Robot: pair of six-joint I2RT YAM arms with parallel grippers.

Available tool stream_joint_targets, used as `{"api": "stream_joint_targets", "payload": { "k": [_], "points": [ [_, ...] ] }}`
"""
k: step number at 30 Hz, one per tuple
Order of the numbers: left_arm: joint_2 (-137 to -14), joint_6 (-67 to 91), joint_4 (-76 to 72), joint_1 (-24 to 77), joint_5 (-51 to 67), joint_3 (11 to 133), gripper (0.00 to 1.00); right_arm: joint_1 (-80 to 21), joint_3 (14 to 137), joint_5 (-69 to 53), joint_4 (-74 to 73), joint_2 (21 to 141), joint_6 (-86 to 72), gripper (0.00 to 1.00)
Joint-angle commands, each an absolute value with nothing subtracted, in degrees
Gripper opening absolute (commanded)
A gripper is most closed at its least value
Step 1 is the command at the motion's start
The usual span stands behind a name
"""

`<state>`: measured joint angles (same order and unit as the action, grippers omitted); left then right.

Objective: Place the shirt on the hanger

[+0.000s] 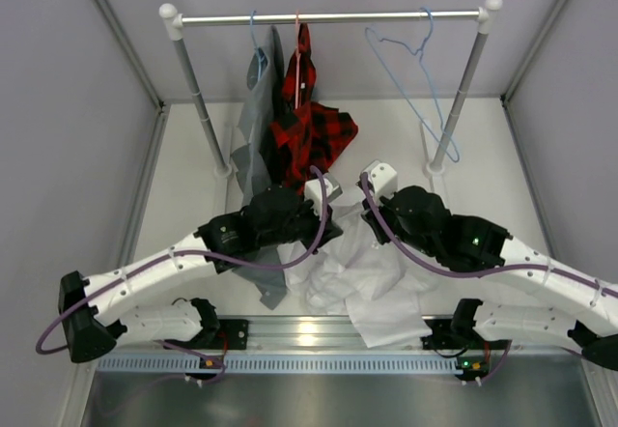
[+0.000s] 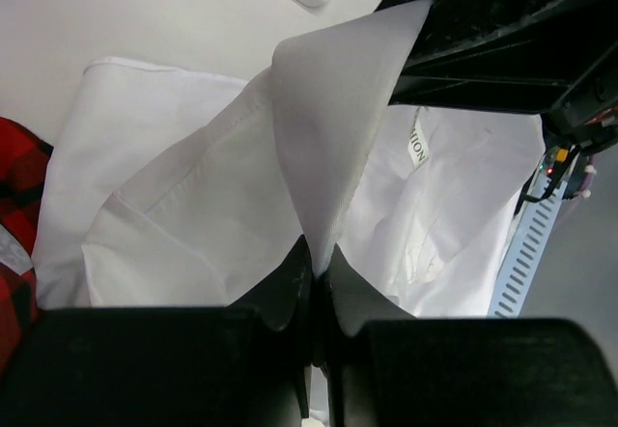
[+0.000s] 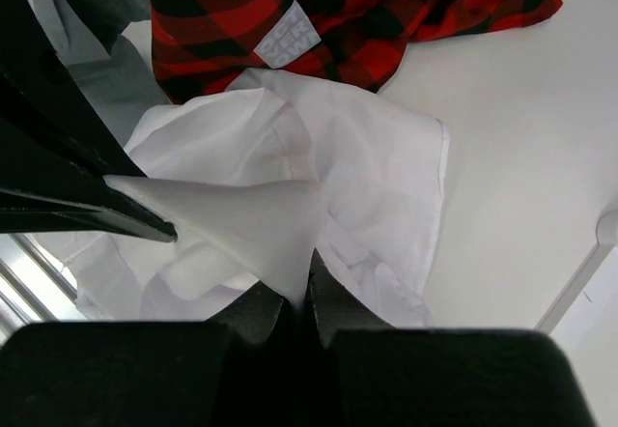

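The white shirt (image 1: 367, 272) lies crumpled on the table between the two arms. My left gripper (image 2: 317, 270) is shut on a fold of its collar (image 2: 328, 128), stretched toward the right gripper. My right gripper (image 3: 301, 297) is shut on the other end of that white fold (image 3: 251, 214). In the top view both grippers (image 1: 328, 216) (image 1: 372, 213) sit close together over the shirt's far edge. The light blue wire hanger (image 1: 417, 70) hangs bare on the rail (image 1: 328, 17) at the right.
A red-and-black plaid shirt (image 1: 311, 128) on a red hanger and a grey shirt (image 1: 256, 128) on a blue hanger hang at the rail's left, drooping onto the table. The rack posts (image 1: 198, 89) (image 1: 462, 89) stand at the back. The plaid shirt also shows in the right wrist view (image 3: 367, 12).
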<state>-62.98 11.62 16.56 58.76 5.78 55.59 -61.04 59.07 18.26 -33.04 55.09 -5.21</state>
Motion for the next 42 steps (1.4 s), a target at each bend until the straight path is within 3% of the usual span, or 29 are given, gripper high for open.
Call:
{"api": "stream_joint_targets", "payload": {
  "k": [1, 5, 6, 9, 12, 16, 19, 27, 30, 33, 34, 35, 38, 42],
  "points": [
    [-59.59, 11.51, 12.83, 58.80, 3.17, 55.28, 0.01, -60.03, 61.35, 18.11, -33.66, 54.93, -6.59, 0.01],
    [-59.06, 14.67, 15.46, 58.71, -0.78, 56.77, 0.00, -59.68, 62.05, 18.02, -35.15, 55.28, -8.00, 0.15],
    [-58.89, 16.42, 16.25, 58.80, -1.66, 56.95, 0.00, -59.68, 62.40, 18.54, -35.85, 55.11, -8.43, 0.36],
    [-58.19, 20.81, 18.45, 58.71, -4.39, 56.51, 0.00, -59.15, 65.82, 22.12, -39.62, 54.32, -9.05, 0.68],
    [-57.66, 25.47, 21.96, 58.71, -7.99, 56.42, 0.00, -56.00, 72.93, 25.49, -45.52, 54.58, -9.32, 0.81],
    [-57.22, 29.61, 25.75, 58.71, -11.42, 56.25, 0.00, -45.99, 82.51, 20.93, -48.07, 55.89, -5.81, 0.93],
    [-56.78, 30.32, 25.75, 58.80, -9.50, 55.64, 0.00, -36.76, 88.40, 19.86, -48.08, 58.88, -1.77, 0.98],
    [-55.99, 30.15, 25.93, 58.71, -6.77, 54.14, 0.00, -18.03, 98.96, 5.03, -47.73, 71.35, 5.01, 0.98],
    [-56.25, 29.88, 25.84, 58.80, -3.78, 54.32, 0.00, -15.38, 98.27, -1.99, -47.29, 73.74, 6.06, 0.88],
    [-56.25, 29.44, 25.84, 58.80, -2.99, 54.32, 0.00, -14.94, 95.28, -7.18, -44.22, 73.74, 7.82, 0.84],
    [-56.34, 29.27, 26.01, 58.71, -2.64, 54.40, 0.00, -13.90, 94.23, -8.69, -42.99, 73.83, 8.17, 0.81],
    [-56.34, 29.18, 26.10, 58.80, -2.46, 54.40, 0.00, -13.54, 93.96, -9.66, -42.54, 74.18, 8.00, 0.68],
    [-56.51, 29.00, 26.19, 58.80, -2.11, 54.40, 0.00, -13.09, 92.38, -12.21, -40.62, 74.27, 7.21, 0.47],
    [-57.39, 28.74, 26.19, 58.71, -1.41, 54.58, 0.00, -13.10, 90.97, -12.75, -38.85, 74.44, 6.94, 0.36]
  ]
}}
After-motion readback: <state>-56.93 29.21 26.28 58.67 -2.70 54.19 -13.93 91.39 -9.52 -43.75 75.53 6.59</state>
